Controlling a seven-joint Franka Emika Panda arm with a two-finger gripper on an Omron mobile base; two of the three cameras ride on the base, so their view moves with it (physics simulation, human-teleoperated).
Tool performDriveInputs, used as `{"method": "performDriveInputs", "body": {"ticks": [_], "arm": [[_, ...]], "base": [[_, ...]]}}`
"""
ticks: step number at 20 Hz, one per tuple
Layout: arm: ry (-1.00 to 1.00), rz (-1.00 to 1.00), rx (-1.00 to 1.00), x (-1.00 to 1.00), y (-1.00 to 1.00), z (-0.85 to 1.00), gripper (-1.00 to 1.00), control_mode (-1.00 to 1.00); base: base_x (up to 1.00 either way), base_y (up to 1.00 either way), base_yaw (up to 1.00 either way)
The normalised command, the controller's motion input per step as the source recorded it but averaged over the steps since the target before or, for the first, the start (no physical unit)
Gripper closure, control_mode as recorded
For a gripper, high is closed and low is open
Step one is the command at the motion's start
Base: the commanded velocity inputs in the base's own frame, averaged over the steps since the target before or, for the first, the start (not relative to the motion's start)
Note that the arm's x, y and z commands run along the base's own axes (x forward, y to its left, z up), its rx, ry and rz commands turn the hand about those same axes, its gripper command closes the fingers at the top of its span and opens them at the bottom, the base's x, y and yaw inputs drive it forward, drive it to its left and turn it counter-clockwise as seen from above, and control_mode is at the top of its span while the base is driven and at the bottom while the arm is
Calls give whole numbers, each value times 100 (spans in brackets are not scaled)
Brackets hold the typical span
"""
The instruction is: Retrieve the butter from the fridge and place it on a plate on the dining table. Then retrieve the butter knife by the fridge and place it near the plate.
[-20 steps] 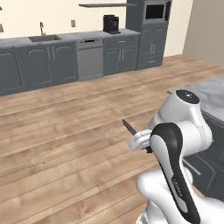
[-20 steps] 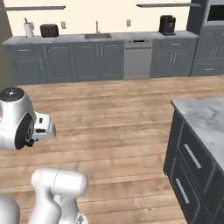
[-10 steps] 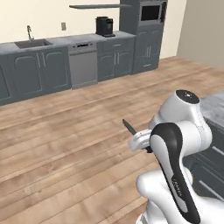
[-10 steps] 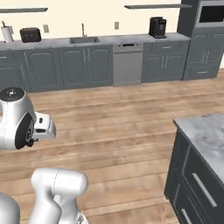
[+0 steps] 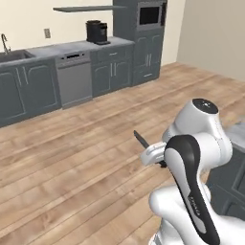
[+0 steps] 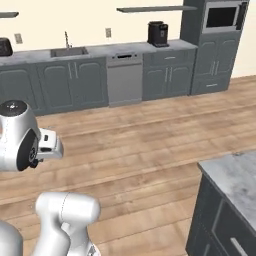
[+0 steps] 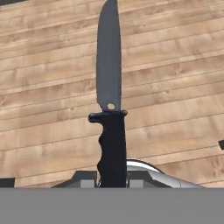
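Butter knife (image 5: 140, 139) in the claw's grip, so the second errand is under way; judging by that order, the butter half is probably finished, though nothing here confirms it.

Left base view: knife blade sticks out from the arm's hand, pointing up and away over the wooden floor (image 5: 72, 158). Claw (image 5: 152, 154) mostly masked by the arm's own elbow. A grey marble slab edge, likely the dining table (image 5: 237, 131), sits just beyond the arm on its right. Dishwasher (image 5: 74, 79) stands well apart from the knife, across the floor.

Right base view: corner of the dining table (image 6: 235, 175) juts in, well apart from the arm, bare where visible. Coffee machine (image 6: 158, 34) on the far counter beyond the knife-carrying arm.

Hand view: knife (image 7: 110, 113) held upright, black handle clamped between the nearly closed fingertips, blade running away from the claw (image 7: 113, 180) over plain floorboards (image 7: 175, 87).

Left to do, by my reading: close in on the table, find the plate, lay the knife beside it.
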Motion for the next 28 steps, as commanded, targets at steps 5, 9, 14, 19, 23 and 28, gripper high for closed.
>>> {"method": "performDriveInputs", "body": {"ticks": [5, 9, 14, 19, 23, 28], "arm": [[0, 0, 0, 0, 0, 0, 100, 100], [0, 0, 0, 0, 0, 0, 100, 100], [0, 0, 0, 0, 0, 0, 100, 100], [0, 0, 0, 0, 0, 0, 100, 100], [0, 0, 0, 0, 0, 0, 100, 100], [0, 0, 0, 0, 0, 0, 100, 100]], "base": [[100, 13, -38], [100, 17, -38], [99, 25, -38], [100, 12, -35], [100, 0, -35], [100, 0, -35]]}}
